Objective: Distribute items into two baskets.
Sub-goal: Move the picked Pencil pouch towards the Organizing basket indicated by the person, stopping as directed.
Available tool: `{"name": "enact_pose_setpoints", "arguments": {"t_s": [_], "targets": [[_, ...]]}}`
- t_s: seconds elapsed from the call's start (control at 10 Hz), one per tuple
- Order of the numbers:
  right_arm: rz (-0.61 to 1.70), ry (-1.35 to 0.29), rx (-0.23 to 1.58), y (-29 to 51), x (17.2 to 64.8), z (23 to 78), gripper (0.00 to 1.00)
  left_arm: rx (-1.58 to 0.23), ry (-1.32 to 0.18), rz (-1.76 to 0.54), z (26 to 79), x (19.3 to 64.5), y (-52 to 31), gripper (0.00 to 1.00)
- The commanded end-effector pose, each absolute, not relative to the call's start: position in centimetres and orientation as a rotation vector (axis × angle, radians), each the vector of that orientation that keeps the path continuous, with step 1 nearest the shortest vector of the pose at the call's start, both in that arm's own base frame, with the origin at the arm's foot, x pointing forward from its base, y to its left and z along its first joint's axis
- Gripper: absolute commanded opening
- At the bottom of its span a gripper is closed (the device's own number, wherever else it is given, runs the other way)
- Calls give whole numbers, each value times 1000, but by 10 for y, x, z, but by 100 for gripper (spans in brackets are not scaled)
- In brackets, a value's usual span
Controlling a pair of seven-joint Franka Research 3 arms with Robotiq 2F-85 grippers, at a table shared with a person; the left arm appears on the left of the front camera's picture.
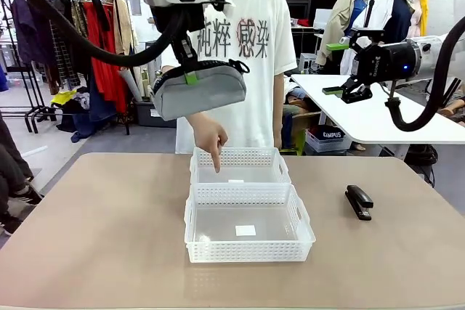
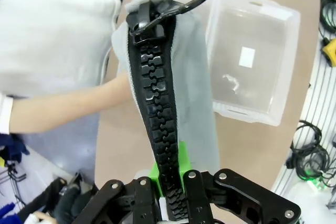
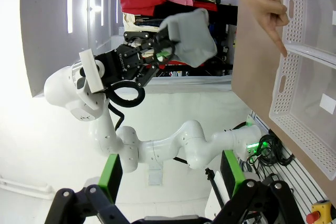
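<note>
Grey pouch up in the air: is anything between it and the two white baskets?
Yes. A person's hand hangs below the grey fabric zip pouch held by the left gripper, its finger pointing down into the far, smaller translucent-white lattice basket. Nothing visible is over the nearer, larger basket.

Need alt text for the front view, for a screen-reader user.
The robot's left hand holds a grey pencil pouch in the air while a person's hand points down into the far basket, behind the larger near basket. A black stapler lies on the table at right, and the right hand hangs open and empty above that side.
</note>
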State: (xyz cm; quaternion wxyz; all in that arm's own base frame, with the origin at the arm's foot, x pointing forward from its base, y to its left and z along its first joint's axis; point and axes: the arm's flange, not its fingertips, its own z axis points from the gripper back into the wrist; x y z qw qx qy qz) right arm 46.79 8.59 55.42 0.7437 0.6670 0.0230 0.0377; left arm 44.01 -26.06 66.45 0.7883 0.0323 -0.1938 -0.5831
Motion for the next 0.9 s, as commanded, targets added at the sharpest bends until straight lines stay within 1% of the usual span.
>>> {"name": "enact_pose_setpoints", "arguments": {"t_s": [0.0, 0.2, 0.8], "targets": [[79, 52, 1461, 85, 467, 556, 100, 81, -436, -1325, 653, 431, -269, 0], [79, 52, 1461, 85, 467, 556, 100, 129, -424, -1389, 637, 421, -284, 0], [79, 52, 1461, 85, 467, 556, 100, 132, -408, -1447, 619, 412, -313, 0]]}}
